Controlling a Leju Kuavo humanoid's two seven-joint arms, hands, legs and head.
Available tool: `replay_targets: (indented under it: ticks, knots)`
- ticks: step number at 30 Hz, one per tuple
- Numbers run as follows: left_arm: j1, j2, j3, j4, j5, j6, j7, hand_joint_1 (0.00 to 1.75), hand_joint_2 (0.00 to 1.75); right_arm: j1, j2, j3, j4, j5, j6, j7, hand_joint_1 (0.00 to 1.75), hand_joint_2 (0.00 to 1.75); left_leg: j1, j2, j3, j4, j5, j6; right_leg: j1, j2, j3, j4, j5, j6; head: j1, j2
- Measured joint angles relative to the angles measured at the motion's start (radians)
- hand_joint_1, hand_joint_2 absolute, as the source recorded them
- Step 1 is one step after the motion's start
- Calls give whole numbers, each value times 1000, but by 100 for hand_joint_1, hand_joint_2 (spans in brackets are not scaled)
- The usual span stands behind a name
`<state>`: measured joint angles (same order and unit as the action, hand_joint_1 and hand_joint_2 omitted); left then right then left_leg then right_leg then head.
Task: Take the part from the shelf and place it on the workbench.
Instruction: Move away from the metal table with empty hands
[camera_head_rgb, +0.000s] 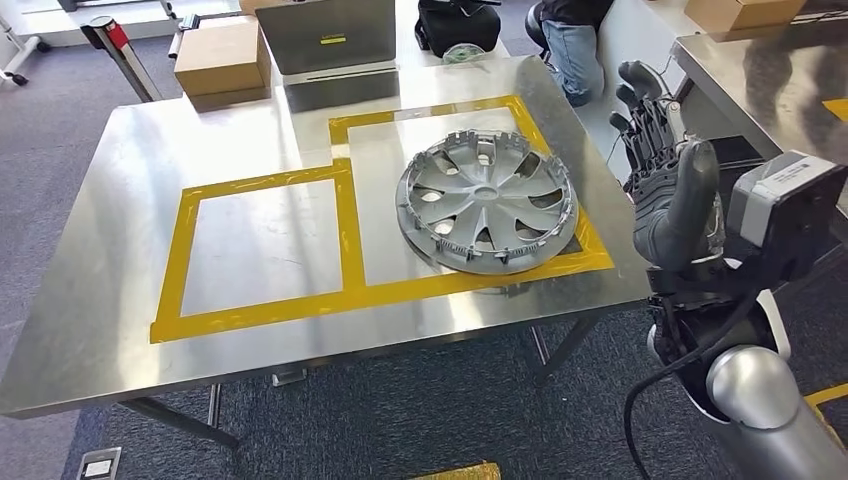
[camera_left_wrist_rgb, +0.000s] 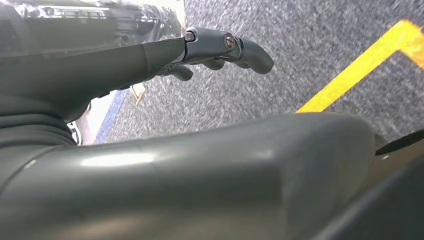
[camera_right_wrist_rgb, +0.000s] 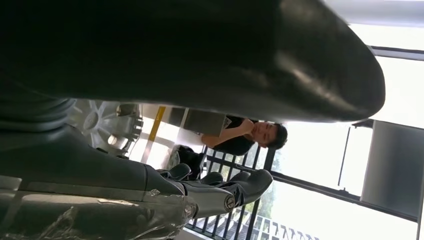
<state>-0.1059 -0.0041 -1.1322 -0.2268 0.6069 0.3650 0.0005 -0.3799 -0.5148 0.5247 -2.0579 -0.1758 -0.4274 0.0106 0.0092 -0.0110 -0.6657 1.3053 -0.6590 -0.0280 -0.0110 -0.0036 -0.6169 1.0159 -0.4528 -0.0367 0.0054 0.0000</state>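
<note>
The workbench (camera_head_rgb: 250, 130) is a steel table marked with two squares of yellow tape (camera_head_rgb: 345, 235). The part (camera_head_rgb: 487, 203), a grey wheel cover, lies flat inside the right-hand square, its near rim over the tape line at the front. Judged from this, the placing step is complete or in its last phase: the part rests on the workbench and no hand touches it.

The right hand (camera_head_rgb: 665, 170) is raised just off the right edge of the workbench, beside the part but apart from it. Its fingers (camera_head_rgb: 640, 110) are extended and spread, pointing up and away, and it holds nothing. The next move calls only for drawing this arm clear of the table edge without brushing the part's rim.

The left hand (camera_left_wrist_rgb: 150, 100) hangs over grey carpet. Its fingers (camera_left_wrist_rgb: 227, 47) are gently curved, with nothing between them and the thumb.
</note>
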Motion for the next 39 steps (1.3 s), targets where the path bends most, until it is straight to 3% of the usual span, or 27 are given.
replay_targets:
  ticks: [1,2,3,5,6,9,10,11,14,15,16,17,19,21,23,25,26,29,30,31,32,33,34,36,37,39]
  knots:
    - [0,0,0,0,0,1,1,0,0,3,0,0,-1,0,1,1,0,0,0,0,16,-9,10,3,2,0,-7,1,5,0,-3,0]
    - [0,0,0,0,0,2,2,0,0,5,0,0,-2,0,3,1,0,0,-2,0,53,-61,37,8,4,0,-14,3,11,0,-4,0]
    - [-1,1,0,0,0,4,2,0,0,7,0,0,-4,0,4,1,0,0,-4,0,103,-137,67,16,6,1,-20,4,16,2,-6,0]
    - [-4,2,0,0,0,8,3,0,0,8,0,0,-6,1,6,1,0,0,-11,0,183,-270,99,30,7,1,-27,4,27,8,-6,0]
    - [-5,3,0,0,0,9,3,0,0,8,0,0,-7,1,8,2,0,0,-15,0,198,-302,103,33,6,0,-28,4,33,14,-7,0]
    - [-4,2,0,0,0,11,5,0,0,11,0,1,-8,1,12,2,0,0,-20,1,188,-318,125,46,2,0,-32,-3,50,34,-8,0]
    - [-5,2,0,0,1,11,6,0,0,11,-1,0,-9,1,14,2,0,0,-18,3,182,-323,136,53,2,1,-37,3,37,40,-8,0]
    - [-5,2,0,0,1,11,7,0,0,11,-2,0,-10,1,15,2,0,0,-15,5,172,-329,149,59,1,3,-47,29,4,45,-5,0]
    - [-6,0,0,0,2,11,8,0,0,16,-2,0,-11,1,18,2,0,0,-12,7,133,-330,182,66,-1,4,-97,209,-133,58,7,0]
    - [-6,0,0,0,2,11,8,0,0,18,-2,0,-11,1,18,2,0,0,-12,8,118,-327,192,66,-2,4,-104,262,-149,60,10,0]
    - [-5,0,0,0,3,10,8,0,0,19,-2,0,-11,1,19,3,0,0,-12,8,103,-324,201,65,-2,4,-98,287,-145,61,13,0]
    - [-5,0,0,0,3,11,8,0,0,20,-2,0,-11,1,19,3,0,0,-12,9,89,-319,208,64,-2,4,-72,270,-121,61,16,0]
    - [-6,0,0,0,3,11,8,0,0,20,-2,0,-12,1,19,3,0,0,-13,9,65,-309,220,59,-1,4,28,139,-77,55,21,0]
    - [-6,-1,0,0,3,11,8,0,0,19,-2,-1,-14,1,19,3,0,0,-16,8,50,-300,231,50,4,5,115,4,-77,42,24,0]
    - [-5,-2,0,0,3,11,8,0,0,19,-2,-3,-16,1,20,2,0,0,-16,7,43,-298,244,38,9,6,133,-36,-83,28,25,0]
    - [-5,-1,0,0,3,12,8,0,0,19,-2,-4,-16,1,20,2,0,0,-14,7,35,-290,237,26,6,4,120,-37,-68,12,25,0]
    - [-4,-1,0,0,3,12,8,0,0,20,-2,-4,-16,1,21,3,0,0,-13,7,26,-269,210,20,4,1,112,-38,-58,4,22,0]
    - [-4,-1,0,1,3,12,8,0,0,23,-2,-4,-16,1,21,3,0,0,-7,7,-21,-102,76,4,2,-3,76,-35,-30,-7,6,0]
    - [-4,0,0,1,3,12,8,0,0,25,-2,-4,-16,1,22,3,0,0,-6,7,-30,-45,53,2,2,-4,62,-31,-22,-7,1,0]
    - [-3,0,0,0,3,12,8,0,0,27,-2,-4,-16,1,22,3,0,0,-5,7,-27,-14,52,0,2,-4,46,-27,-13,-5,-2,0]
    - [-3,0,0,0,2,12,8,0,0,29,-2,-4,-16,1,22,3,0,0,-5,7,-7,-17,72,1,2,-4,31,-22,-5,-4,-4,0]
    - [-4,0,0,0,2,12,9,0,0,30,-2,-4,-16,1,22,3,0,0,-5,7,30,-57,101,3,2,-4,17,-17,2,-1,-6,0]
    - [-4,0,0,0,1,12,9,0,0,31,-2,-5,-16,1,22,3,0,0,-5,6,79,-120,122,6,2,-4,5,-11,8,2,-7,0]
    - [-6,0,0,0,0,12,10,0,0,31,-2,-6,-18,1,22,3,0,0,-8,5,168,-254,125,17,3,-5,-11,-2,21,11,-8,0]
    - [-7,1,0,0,0,12,10,0,0,32,-3,-7,-19,1,23,3,0,0,-11,5,190,-292,116,24,3,-5,-15,-1,27,17,-8,0]
    - [-7,0,0,0,0,12,11,0,0,33,-3,-8,-19,0,23,4,0,0,-14,6,186,-311,120,39,3,-6,-18,-5,44,30,-8,0]
